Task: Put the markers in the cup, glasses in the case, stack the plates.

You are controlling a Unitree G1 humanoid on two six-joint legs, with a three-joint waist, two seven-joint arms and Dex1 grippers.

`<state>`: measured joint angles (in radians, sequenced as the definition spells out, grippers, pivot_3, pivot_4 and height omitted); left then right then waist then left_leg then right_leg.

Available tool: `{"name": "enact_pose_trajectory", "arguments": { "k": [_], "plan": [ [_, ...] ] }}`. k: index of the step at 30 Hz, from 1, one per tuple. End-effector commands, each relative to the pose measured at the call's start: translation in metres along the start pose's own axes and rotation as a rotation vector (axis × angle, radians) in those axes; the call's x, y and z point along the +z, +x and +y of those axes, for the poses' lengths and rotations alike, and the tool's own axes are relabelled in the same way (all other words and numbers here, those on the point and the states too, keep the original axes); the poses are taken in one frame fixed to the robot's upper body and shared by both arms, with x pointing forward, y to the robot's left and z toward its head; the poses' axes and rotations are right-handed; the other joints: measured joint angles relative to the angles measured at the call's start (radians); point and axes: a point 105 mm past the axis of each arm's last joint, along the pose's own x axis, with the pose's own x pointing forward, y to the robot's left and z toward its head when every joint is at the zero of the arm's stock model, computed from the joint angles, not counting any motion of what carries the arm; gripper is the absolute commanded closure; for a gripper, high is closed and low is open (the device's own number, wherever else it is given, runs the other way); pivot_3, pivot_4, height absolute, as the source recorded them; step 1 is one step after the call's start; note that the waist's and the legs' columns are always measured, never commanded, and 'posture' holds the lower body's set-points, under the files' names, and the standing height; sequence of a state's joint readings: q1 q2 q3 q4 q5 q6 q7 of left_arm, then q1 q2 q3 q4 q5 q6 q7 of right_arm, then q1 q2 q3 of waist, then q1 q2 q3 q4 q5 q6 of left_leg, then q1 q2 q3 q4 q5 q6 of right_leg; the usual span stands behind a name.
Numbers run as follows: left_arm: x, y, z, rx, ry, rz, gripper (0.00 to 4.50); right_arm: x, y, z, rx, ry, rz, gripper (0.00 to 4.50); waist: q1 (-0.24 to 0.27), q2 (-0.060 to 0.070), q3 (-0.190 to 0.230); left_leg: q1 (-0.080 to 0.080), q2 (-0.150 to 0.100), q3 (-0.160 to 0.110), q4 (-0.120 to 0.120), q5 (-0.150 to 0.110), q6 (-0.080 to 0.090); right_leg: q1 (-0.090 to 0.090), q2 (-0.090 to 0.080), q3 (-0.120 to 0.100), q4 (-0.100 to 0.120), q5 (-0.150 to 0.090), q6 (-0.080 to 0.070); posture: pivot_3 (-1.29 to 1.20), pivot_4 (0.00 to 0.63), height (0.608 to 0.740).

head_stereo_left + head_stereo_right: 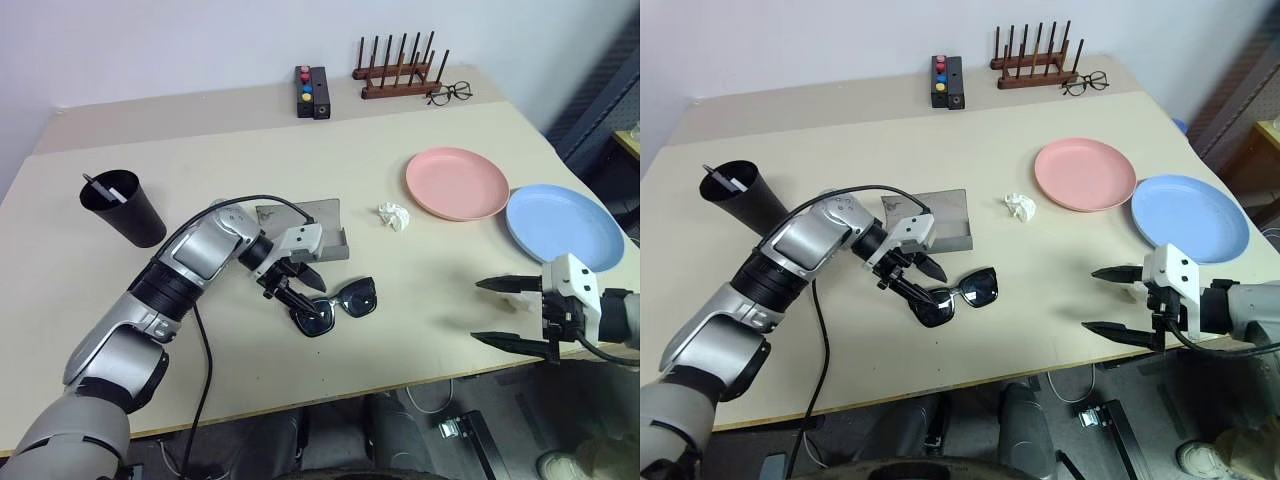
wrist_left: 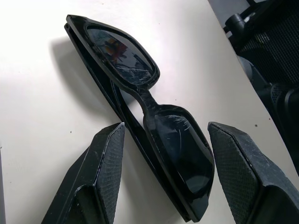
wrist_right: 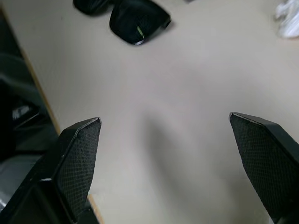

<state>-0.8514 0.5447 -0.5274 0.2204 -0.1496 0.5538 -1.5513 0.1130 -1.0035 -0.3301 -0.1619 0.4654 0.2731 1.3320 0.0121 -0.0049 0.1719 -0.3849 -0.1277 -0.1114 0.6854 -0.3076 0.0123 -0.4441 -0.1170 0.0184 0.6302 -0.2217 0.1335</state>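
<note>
The black sunglasses (image 1: 345, 300) lie folded on the table's front middle. My left gripper (image 1: 303, 291) is open and straddles their left lens; in the left wrist view the glasses (image 2: 154, 116) sit between the two fingers (image 2: 105, 172) with a gap on each side. Right behind that gripper the grey case (image 1: 325, 222) lies open, partly hidden. The black cup (image 1: 125, 207) stands at the left with a white, black-capped marker (image 1: 105, 188) sticking out. The pink plate (image 1: 457, 183) and blue plate (image 1: 563, 225) lie side by side at the right. My right gripper (image 1: 476, 311) hangs open and empty near the front edge.
A crumpled white paper (image 1: 395, 216) lies between the case and the pink plate. At the back stand a wooden rack (image 1: 398, 70), wire-rimmed spectacles (image 1: 450, 93) and a black box with coloured buttons (image 1: 312, 92). A black cable runs along my left arm.
</note>
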Motion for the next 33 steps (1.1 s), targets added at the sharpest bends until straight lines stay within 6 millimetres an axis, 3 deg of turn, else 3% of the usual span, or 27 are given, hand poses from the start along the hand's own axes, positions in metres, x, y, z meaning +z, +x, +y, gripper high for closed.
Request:
{"name": "enact_pose_trajectory", "arguments": {
  "k": [1,28,31,33],
  "plan": [
    [0.009,-0.002,0.003,0.02,0.037,-0.004,1.62,0.009,-0.006,-0.003,-0.02,-0.054,-0.012,0.0,0.0,0.0,0.0,0.0,0.0,0.0,0.0,0.0,0.0,0.0,0.0,0.0,0.0,0.0,0.0,0.0,0.15,0.74],
    [0.008,0.023,0.004,0.032,0.092,0.047,1.62,0.013,0.0,-0.004,-0.066,-0.071,-0.049,0.0,0.001,0.0,0.0,0.0,0.0,0.0,0.0,0.0,0.0,0.0,0.0,0.0,0.0,0.0,0.0,0.0,0.15,0.74],
    [0.007,0.025,0.005,0.037,0.097,0.056,2.81,0.014,0.001,-0.004,-0.068,-0.073,-0.053,0.0,0.001,0.0,0.0,0.0,0.0,0.0,0.0,0.0,0.0,0.0,0.0,0.0,0.0,0.0,0.0,0.0,0.15,0.74],
    [0.007,0.026,0.006,0.037,0.1,0.059,3.88,0.014,0.002,-0.004,-0.07,-0.073,-0.054,0.0,0.002,0.0,0.0,0.0,0.0,0.0,0.0,0.0,0.0,0.001,0.0,0.0,0.0,0.0,0.0,0.0,0.15,0.74]
  ]
}}
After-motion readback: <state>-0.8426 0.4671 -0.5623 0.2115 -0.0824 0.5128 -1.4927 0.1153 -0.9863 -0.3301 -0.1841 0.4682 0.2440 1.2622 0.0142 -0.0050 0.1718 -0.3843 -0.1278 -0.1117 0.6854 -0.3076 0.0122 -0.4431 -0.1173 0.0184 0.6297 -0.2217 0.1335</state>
